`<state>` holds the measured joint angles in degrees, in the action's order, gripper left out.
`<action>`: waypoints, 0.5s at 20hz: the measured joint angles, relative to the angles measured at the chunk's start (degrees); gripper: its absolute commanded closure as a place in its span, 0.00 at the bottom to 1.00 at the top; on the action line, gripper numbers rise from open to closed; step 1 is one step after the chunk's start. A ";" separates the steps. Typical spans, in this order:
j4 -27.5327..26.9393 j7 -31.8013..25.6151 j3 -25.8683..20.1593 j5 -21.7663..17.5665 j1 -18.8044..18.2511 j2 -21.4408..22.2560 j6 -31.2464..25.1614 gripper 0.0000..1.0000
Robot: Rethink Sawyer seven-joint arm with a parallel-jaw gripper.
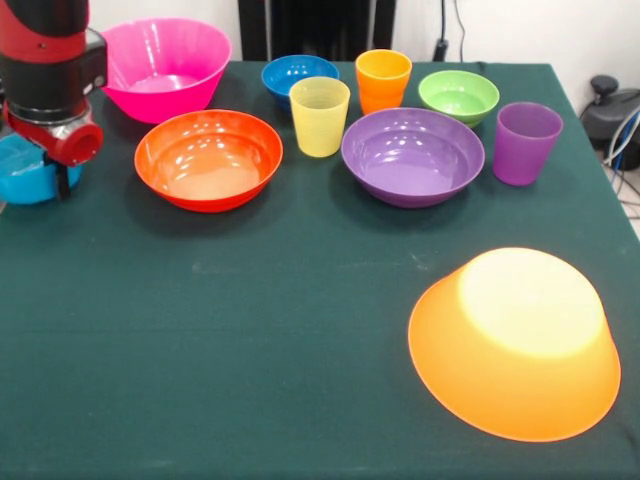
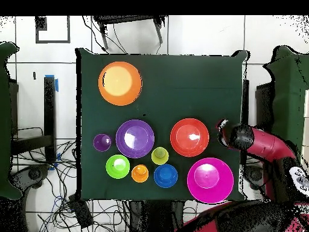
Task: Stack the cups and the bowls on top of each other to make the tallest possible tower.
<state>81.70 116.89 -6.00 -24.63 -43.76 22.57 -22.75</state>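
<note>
Green tablecloth (image 1: 300, 300); light blue bowl (image 1: 30, 175) (half-hidden behind arm (image 1: 50, 70)).

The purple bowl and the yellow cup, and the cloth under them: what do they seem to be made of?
The purple bowl looks like glossy, translucent plastic: bright highlights inside. The yellow cup seems the same plastic, with a duller, frosted look. The table cover appears to be matte dark green fabric, perhaps felt: no shine.

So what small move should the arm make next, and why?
Probably lift the light blue bowl under the gripper at the table's edge and carry it toward the overturned yellow-orange bowl, which lies alone and bare. Nothing is stacked yet.
</note>
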 measured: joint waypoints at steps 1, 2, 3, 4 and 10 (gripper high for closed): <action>0.43 0.00 -0.63 -0.49 -0.38 0.56 0.42 1.00; 0.98 0.00 -1.53 -1.15 -0.94 1.31 0.87 1.00; 1.52 0.00 -2.42 -1.81 -1.50 2.07 1.32 1.00; 2.10 0.00 -3.42 -2.42 -2.14 2.84 1.69 1.00; 4.20 0.00 -7.99 -4.42 -4.21 7.30 1.98 1.00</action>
<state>85.89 116.89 -14.00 -29.05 -47.96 29.87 -20.77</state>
